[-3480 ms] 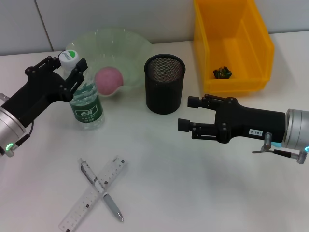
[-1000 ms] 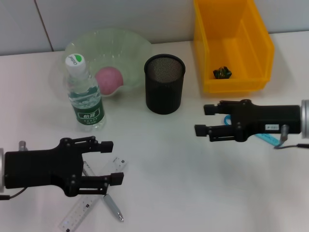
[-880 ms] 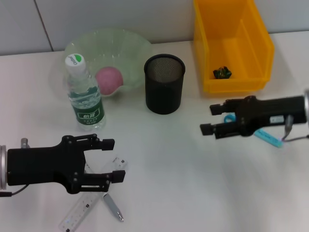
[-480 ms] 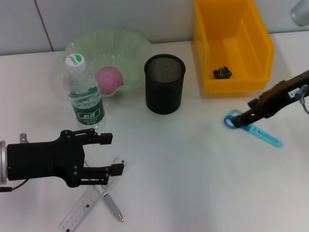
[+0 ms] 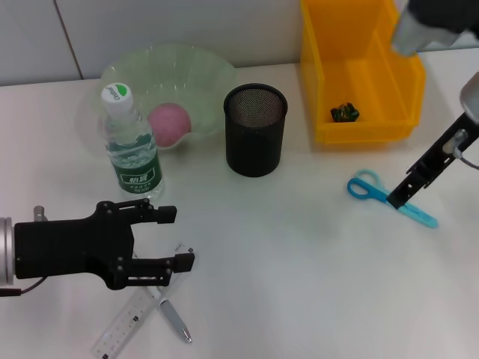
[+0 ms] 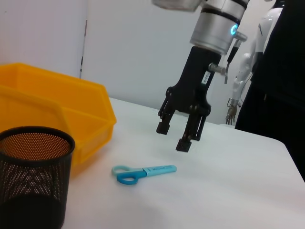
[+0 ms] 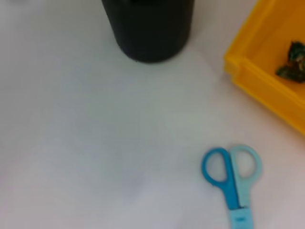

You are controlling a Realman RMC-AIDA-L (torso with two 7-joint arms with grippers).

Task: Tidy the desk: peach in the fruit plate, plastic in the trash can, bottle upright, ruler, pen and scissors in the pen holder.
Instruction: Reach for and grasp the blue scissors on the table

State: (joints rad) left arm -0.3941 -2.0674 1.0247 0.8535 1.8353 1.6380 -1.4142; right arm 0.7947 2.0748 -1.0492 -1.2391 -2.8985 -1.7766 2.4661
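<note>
Scissors lying flat at right; right gripper hovering above, fingers apart, risking a skid. Left gripper, fingers apart, nearing ruler.

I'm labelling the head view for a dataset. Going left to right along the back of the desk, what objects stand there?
Water bottle, then the green fruit plate holding the peach, then the black mesh pen holder, then the yellow bin with a dark scrap inside.

Both arms are black with silver wrist cuffs, ending in black two-fingered tools.
</note>
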